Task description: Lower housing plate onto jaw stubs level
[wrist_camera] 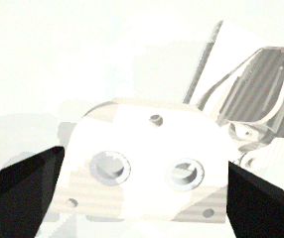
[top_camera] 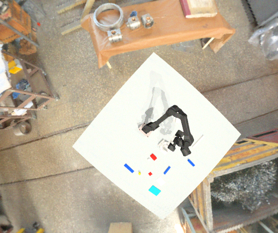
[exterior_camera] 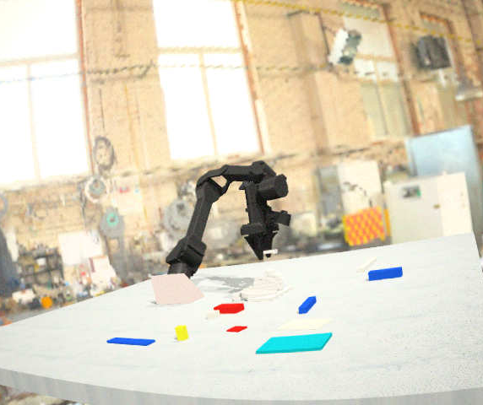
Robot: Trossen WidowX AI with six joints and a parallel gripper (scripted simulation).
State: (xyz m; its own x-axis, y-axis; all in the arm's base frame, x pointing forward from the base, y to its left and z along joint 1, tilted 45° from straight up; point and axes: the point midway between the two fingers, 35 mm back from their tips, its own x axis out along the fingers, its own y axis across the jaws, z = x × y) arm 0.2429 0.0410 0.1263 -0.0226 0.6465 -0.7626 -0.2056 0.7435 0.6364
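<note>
Centrally, the jaws (top_camera: 175, 140) (exterior_camera: 265, 253) (wrist_camera: 146, 156) stand wide open across the pale plate (exterior_camera: 270, 251) (wrist_camera: 141, 139), gripping it between their two black fingers. The plate, with two large ringed holes and three smaller ones, is raised above the table (top_camera: 109, 140) (exterior_camera: 80, 357), apart from the white assembly (top_camera: 163, 145) (exterior_camera: 263, 288) (wrist_camera: 256, 89). In the exterior view it appears above the assembly, nearly level; in the wrist view the assembly shows to its upper right. Whether the plate's openings line up with the stubs cannot be told. Relative to the assembly in the exterior view, the pink block (top_camera: 147, 134) (exterior_camera: 174, 289) stands to the left, the red block (top_camera: 153, 157) (exterior_camera: 230, 308) lies near its lower left, and the blue bar (top_camera: 166, 170) (exterior_camera: 306, 305) lies to the lower right. The cyan slab (top_camera: 154, 190) (exterior_camera: 295, 343) lies farther below the assembly in both outer views.
</note>
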